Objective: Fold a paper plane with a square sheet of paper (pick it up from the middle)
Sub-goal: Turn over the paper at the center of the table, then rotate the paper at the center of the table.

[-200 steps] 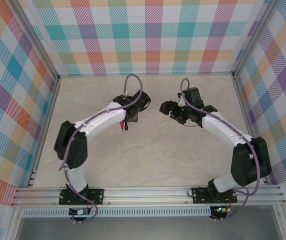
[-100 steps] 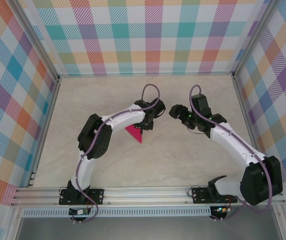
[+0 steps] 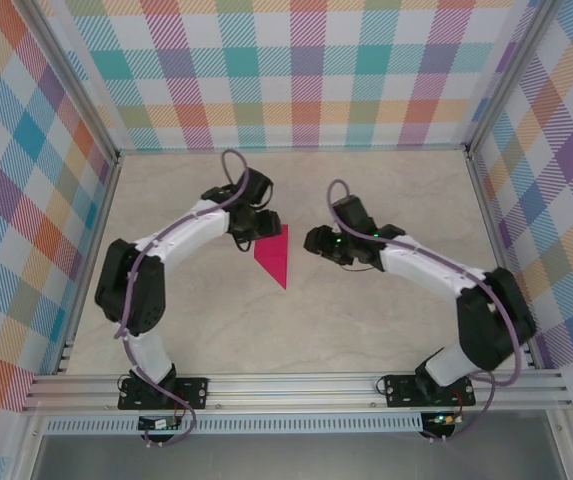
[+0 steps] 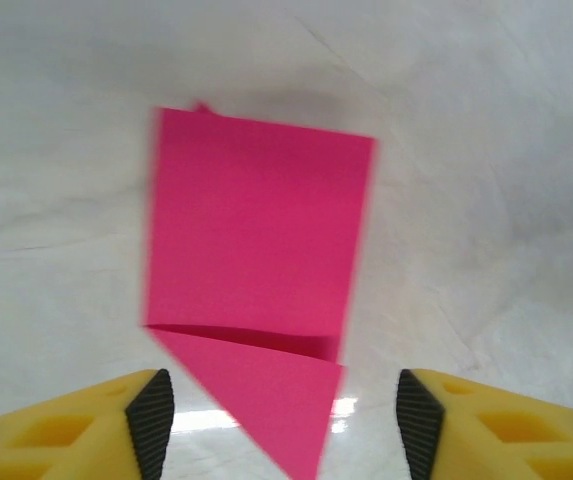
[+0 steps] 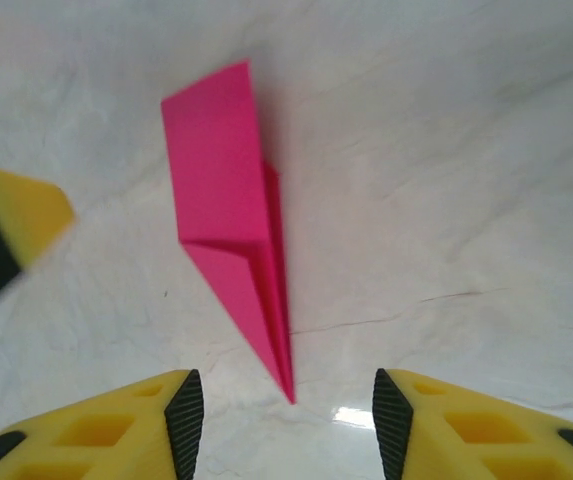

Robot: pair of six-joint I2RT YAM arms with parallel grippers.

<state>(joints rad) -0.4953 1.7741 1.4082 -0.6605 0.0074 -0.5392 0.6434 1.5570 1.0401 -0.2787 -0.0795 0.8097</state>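
The magenta-pink paper, folded into a narrow pointed paper plane (image 3: 275, 257), lies on the table between my two grippers, its tip toward the near edge. In the left wrist view the paper plane (image 4: 256, 240) shows a broad flat panel and a diagonal fold. My left gripper (image 3: 258, 231) (image 4: 281, 425) hangs open above its broad far end, holding nothing. From the right wrist the paper plane (image 5: 228, 225) shows a raised centre ridge. My right gripper (image 3: 314, 243) (image 5: 286, 425) is open just right of the paper, its fingers either side of the tip without touching it.
The pale marbled table (image 3: 366, 330) is ringed by an aluminium frame (image 3: 296, 385) and checked cloth walls. A yellow finger of the left gripper (image 5: 16, 225) shows at the left edge of the right wrist view.
My left gripper opened, let go of the folded paper and drew back to the left. The paper now lies flat on the table. My right gripper moved left toward it with its jaws narrowing.
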